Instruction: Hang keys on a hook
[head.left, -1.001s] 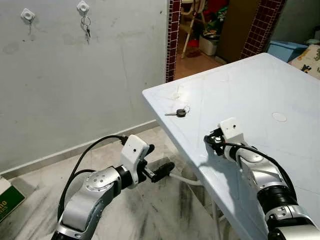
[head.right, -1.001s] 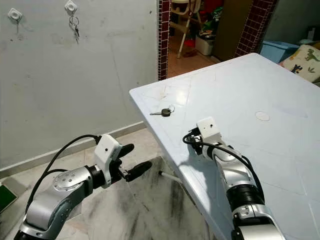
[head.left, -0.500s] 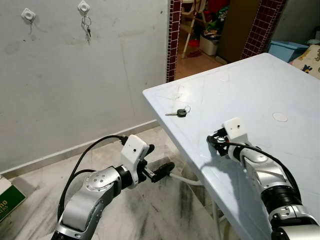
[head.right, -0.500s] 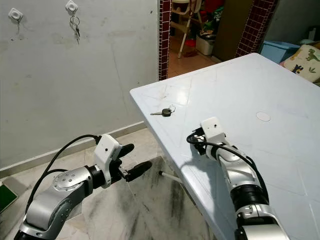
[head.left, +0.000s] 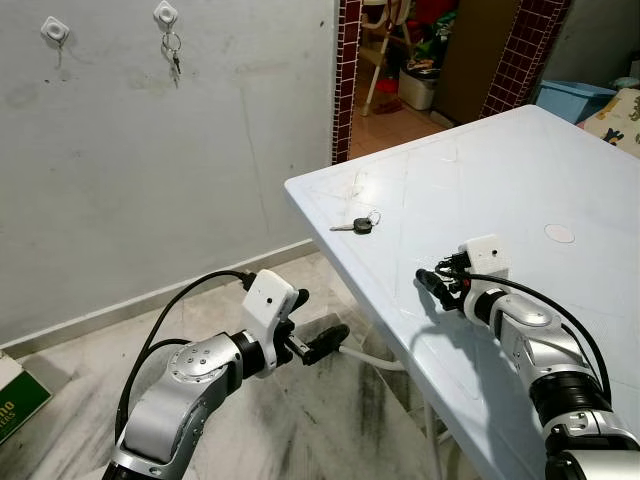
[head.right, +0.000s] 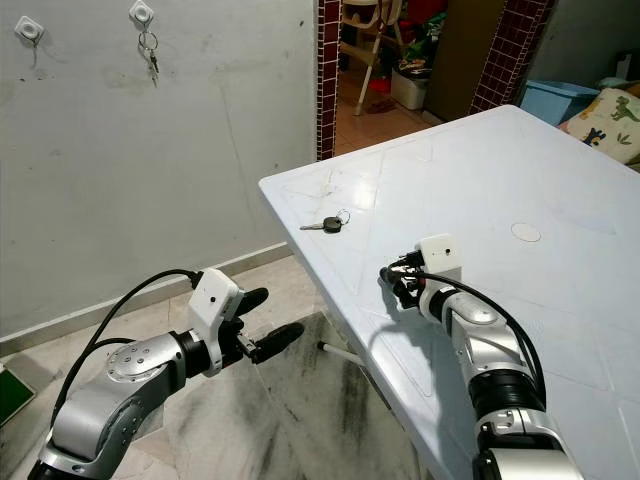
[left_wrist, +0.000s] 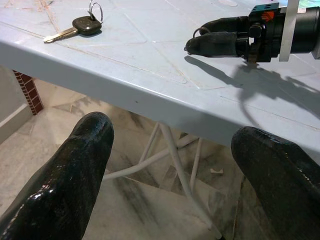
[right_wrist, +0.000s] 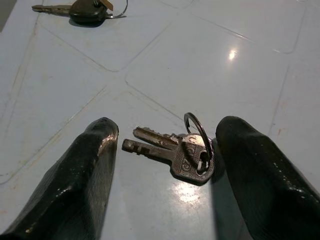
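Your target, the small bunch of silver metal keys on a split ring (right_wrist: 177, 150), lies flat on the white plastic tabletop (head.left: 520, 170), right between the two black fingers (right_wrist: 85, 175) of your right end effector (head.left: 432, 282). The fingers stand wide, one on each side of the bunch, neither touching it that I can see. The blades point toward one finger and the ring sits just beside the other, so the long axis runs across the gap from finger to finger, and by my read a straight close would bear on its two ends.

Out from the bunch, toward the tabletop's corner, there's a second key with a black plastic head (head.left: 356, 226), well apart, not the one you're lined up on.

Your left end effector (head.left: 315, 330) is off the tabletop's edge, over the marbled floor (head.left: 330, 420), spread wide with nothing in it. The right arm is plainly the nearer one.

Far from the bunch, on the grey wall, one white hook (head.left: 165, 14) already carries keys; the white hook beside it (head.left: 55, 29) looks free.
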